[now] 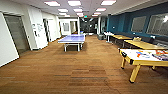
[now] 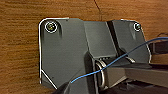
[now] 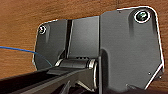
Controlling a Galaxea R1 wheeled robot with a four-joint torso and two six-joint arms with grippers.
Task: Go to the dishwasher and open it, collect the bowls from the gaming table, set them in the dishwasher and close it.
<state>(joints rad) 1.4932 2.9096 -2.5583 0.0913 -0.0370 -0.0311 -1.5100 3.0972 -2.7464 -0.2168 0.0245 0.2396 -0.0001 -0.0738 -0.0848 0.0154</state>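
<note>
Brown carpet floor (image 1: 75, 72), blue ping-pong table (image 1: 72, 39), yellow-legged game table (image 1: 143, 58)

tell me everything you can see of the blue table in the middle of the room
The blue table is a wide flat-topped table, like a table-tennis table, with a pale edge and light legs underneath. It stands level on the brown striped floor, well ahead in the open hall, left of the yellow-legged table. Nothing clearly rests on its top. A net cannot be made out.

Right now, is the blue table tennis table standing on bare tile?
No, the blue table tennis table stands on the brown carpet in the head view.
</note>
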